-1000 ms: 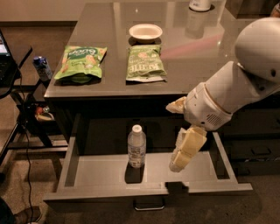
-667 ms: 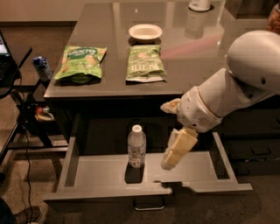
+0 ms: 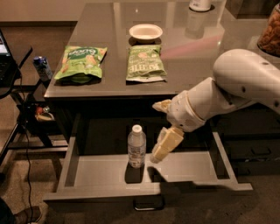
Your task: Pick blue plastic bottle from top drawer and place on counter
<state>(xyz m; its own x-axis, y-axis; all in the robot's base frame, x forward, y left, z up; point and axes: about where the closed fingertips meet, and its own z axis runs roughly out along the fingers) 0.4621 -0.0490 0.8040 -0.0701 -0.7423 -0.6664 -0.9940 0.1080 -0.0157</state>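
Note:
The blue plastic bottle (image 3: 136, 146) stands upright in the open top drawer (image 3: 183, 168), left of centre, with its white cap on. My gripper (image 3: 156, 131) hangs over the drawer just right of the bottle, close to it but apart. It is open and empty, with one cream finger (image 3: 166, 144) pointing down toward the drawer floor and the other (image 3: 161, 105) up near the counter's edge. The glossy grey counter (image 3: 192, 48) lies above and behind the drawer.
Two green snack bags (image 3: 81, 62) (image 3: 145, 62) and a white bowl (image 3: 145, 31) lie on the counter, with a white container (image 3: 200, 4) at the back. A short blue can (image 3: 42, 68) stands on a side stand at the left. The drawer's handle (image 3: 148, 204) is at the front.
My arm and gripper have moved left across the drawer, closing the gap to the bottle. The bottle has not moved.

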